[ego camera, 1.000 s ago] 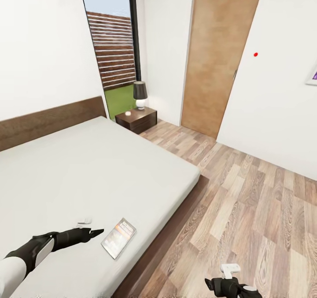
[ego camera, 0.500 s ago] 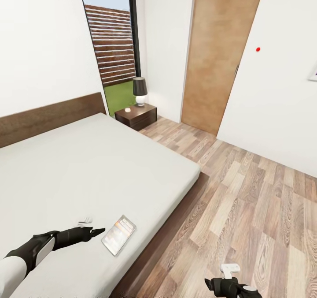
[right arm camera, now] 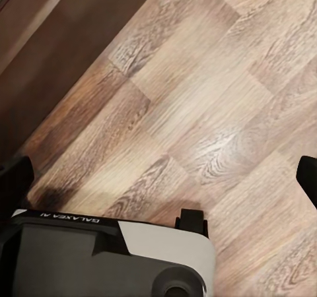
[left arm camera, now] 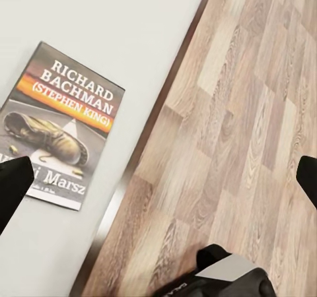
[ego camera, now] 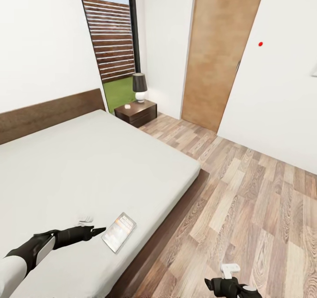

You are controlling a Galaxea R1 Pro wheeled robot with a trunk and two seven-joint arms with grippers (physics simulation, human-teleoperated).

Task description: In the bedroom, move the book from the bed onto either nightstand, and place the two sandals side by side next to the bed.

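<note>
The paperback book (ego camera: 119,238) lay flat on the bed (ego camera: 88,170) near its foot edge — just beside the left gripper (ego camera: 97,232), whose fingers (left arm camera: 14,185) were spread wide above the mattress, not touching the cover. The right gripper (ego camera: 226,284) hung over the wooden floor (ego camera: 246,210), its fingers likewise wide.

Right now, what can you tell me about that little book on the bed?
The book is a thin paperback lying flat, cover up, near the bed's foot corner, close to the edge by the wooden floor. Its dark cover carries white lettering reading Richard Bachman, an orange band with Stephen King, and a picture of a worn shoe. It is closed and rests only on the grey-white mattress. The left pincer points at it from beside, apart from it.
</note>
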